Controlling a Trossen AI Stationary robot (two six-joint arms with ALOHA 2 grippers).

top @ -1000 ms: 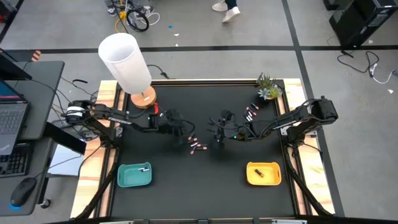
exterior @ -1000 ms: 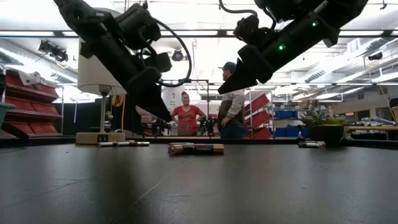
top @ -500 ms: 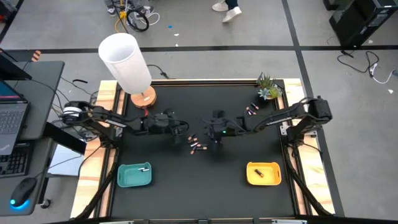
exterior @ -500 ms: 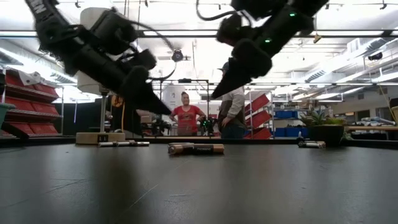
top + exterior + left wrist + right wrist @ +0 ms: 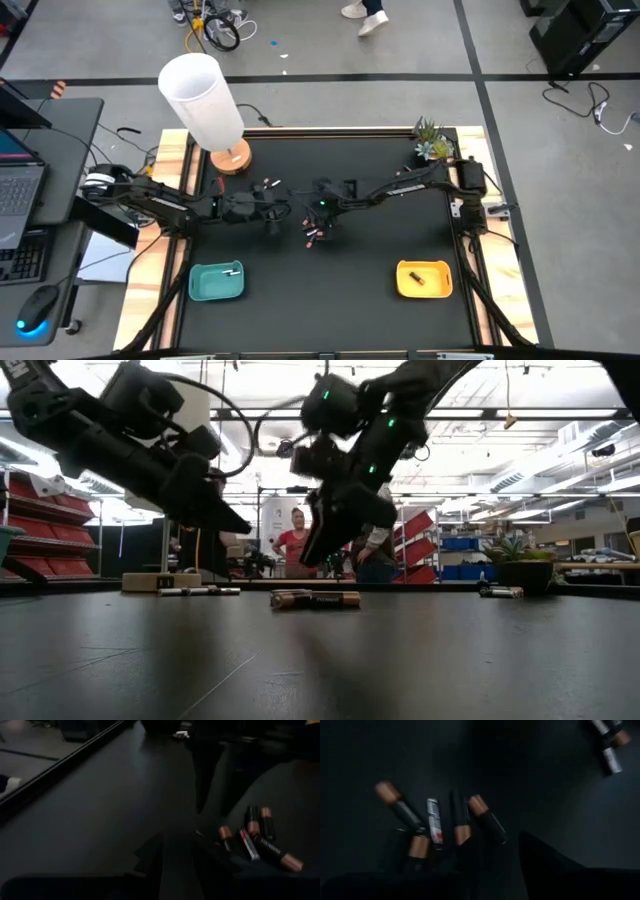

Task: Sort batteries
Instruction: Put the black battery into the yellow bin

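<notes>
A small cluster of batteries [image 5: 316,236] lies flat near the table's middle: dark ones with copper ends and one pale silvery one [image 5: 434,821]. In the low view the cluster [image 5: 315,599] rests on the mat. My right gripper [image 5: 322,220] hovers open just above it, fingers pointing down [image 5: 505,862]. My left gripper [image 5: 276,220] is open to the left of the cluster [image 5: 177,857], touching nothing. A teal tray [image 5: 217,283] holds a pale battery. A yellow tray [image 5: 424,279] holds a dark one.
More batteries lie near the plant [image 5: 404,180] and near the lamp base [image 5: 266,185]. A white lamp [image 5: 205,105] stands at the far left corner, a small plant [image 5: 430,140] at the far right. People stand in the room beyond the table [image 5: 298,540].
My right gripper has swung toward the table's left and come down over the middle battery cluster. My left gripper has drawn back toward the table's left, away from the cluster. The batteries have not moved.
</notes>
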